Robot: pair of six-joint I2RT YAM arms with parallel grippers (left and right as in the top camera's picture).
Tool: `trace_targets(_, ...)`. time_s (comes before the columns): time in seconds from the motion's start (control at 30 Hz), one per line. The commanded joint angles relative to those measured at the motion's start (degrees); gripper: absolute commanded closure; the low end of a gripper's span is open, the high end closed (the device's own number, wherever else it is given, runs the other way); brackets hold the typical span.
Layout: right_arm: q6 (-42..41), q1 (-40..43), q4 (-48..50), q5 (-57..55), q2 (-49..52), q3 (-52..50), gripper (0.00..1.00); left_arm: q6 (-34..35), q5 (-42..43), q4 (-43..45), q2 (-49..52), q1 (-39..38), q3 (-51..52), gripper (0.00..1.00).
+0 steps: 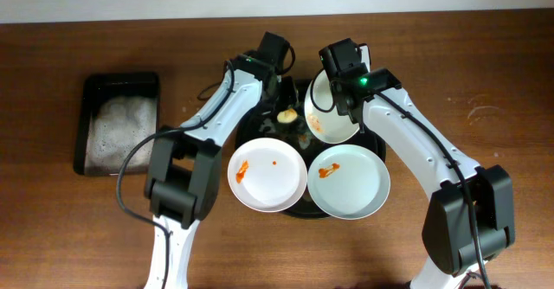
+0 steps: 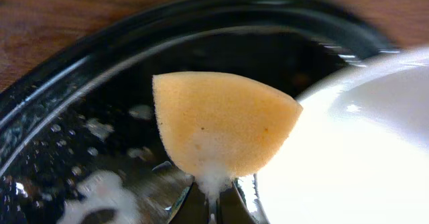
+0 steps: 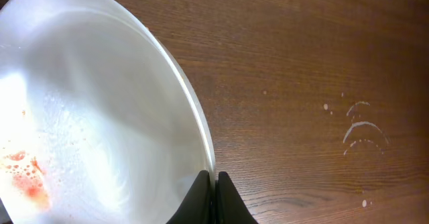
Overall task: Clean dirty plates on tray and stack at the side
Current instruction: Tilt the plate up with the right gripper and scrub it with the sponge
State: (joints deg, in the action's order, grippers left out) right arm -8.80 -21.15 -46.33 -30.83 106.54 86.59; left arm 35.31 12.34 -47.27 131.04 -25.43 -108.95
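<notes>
Pinching the rim of one dirty plate (image 1: 327,116), my right gripper (image 3: 214,184) is holding it tilted up over the far part of the tray (image 2: 100,53), which is sitting mid-table, closer to the far edge. Its fingers are clamping the rim from either side. My left gripper (image 2: 211,194) is clenching a yellow sponge (image 2: 221,123) with foam clinging to its underside. The sponge is hanging over the wet tray floor just left of the held plate.

What I am watching is this: the plate lies to the sponge's right, its inner face turned toward the left arm, so the left arm is the one placed to scrub. The sponge's tip is sitting right at the plate's rim; I cannot tell whether they are touching. An orange-red smear (image 3: 23,174) is showing low on the plate's face, so I am judging that the wipe needs to travel inward and down from the rim.

Two more stained plates (image 1: 267,174) (image 1: 349,180) are waiting on the tray's near side.
</notes>
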Motion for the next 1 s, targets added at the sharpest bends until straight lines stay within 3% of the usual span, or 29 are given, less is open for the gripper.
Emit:
trace_targets(0.0,0.0,0.0,0.0,-1.4,-1.3,1.2,0.96,-1.5,7.9,1.6,-4.4,-1.1,0.1,1.0)
trace_targets(0.2,0.0,0.0,0.5,-1.4,-1.3,1.2,0.96,5.7,8.9,10.4,-4.3,-5.7,3.8,1.0)
trace_targets(0.33,0.0,0.0,0.5,-1.4,-1.3,1.2,0.96,13.5,8.9,22.3,-4.3,-8.2,14.5,1.0)
trace_targets(0.57,0.2,0.0,0.4,-1.4,-1.3,1.2,0.96,12.8,1.7,24.1,-4.3,-5.9,20.2,1.0)
trace_targets(0.7,1.1,0.0,0.2,-1.4,-1.3,1.2,0.96,12.6,1.9,23.6,-4.3,-2.5,20.2,1.0)
trace_targets(0.83,1.1,0.0,0.2,-1.8,-1.3,1.2,0.96,12.1,7.3,23.7,-5.3,0.8,19.8,1.0)
trace_targets(0.97,1.1,0.0,-0.6,-5.9,-1.4,1.5,0.96,4.1,8.1,23.6,-10.4,1.2,19.3,1.0)
